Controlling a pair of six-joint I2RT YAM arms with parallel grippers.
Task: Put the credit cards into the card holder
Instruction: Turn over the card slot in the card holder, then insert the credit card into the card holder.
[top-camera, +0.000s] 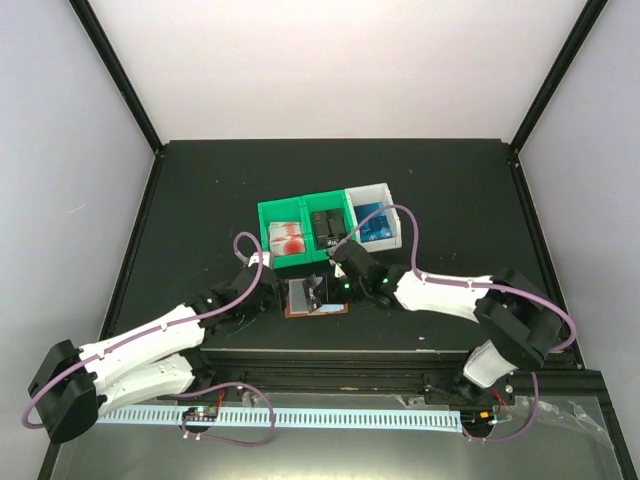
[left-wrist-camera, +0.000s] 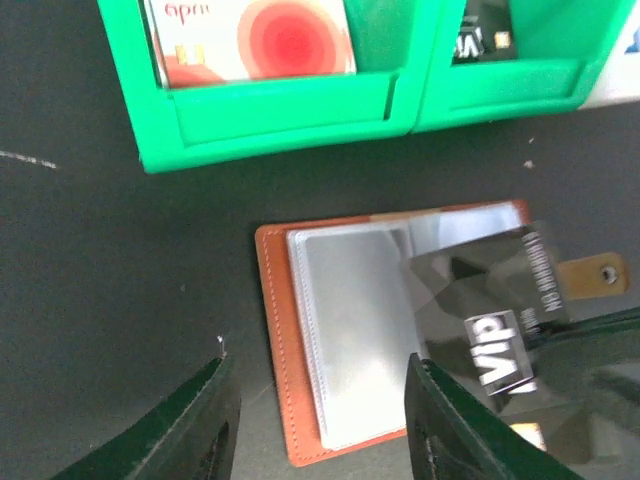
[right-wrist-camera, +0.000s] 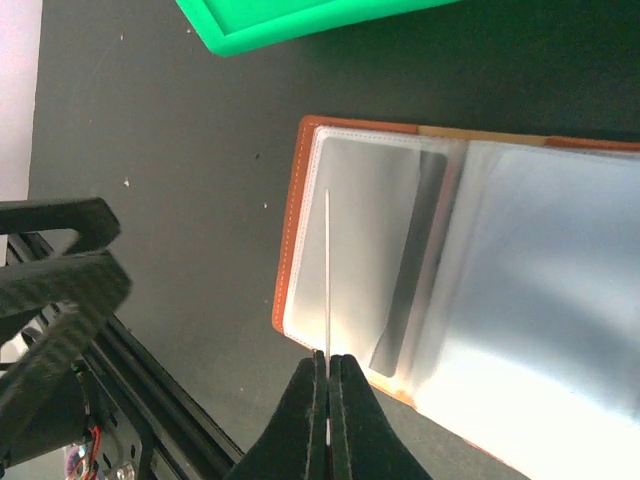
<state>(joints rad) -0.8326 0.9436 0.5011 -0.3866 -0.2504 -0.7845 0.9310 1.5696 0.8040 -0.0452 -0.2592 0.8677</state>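
right end effector (right-wrist-camera: 327, 365) is pinching the black credit card (right-wrist-camera: 327, 260) edge-on, I'd tilt it flat into the card holder (right-wrist-camera: 365, 210) pocket while the open left end effector (left-wrist-camera: 318, 362) pins the cover

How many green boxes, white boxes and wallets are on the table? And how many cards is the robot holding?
Green bins: 2
White bin: 1
Card holder: 1
Black card, held up over the holder: 1
Total: 5
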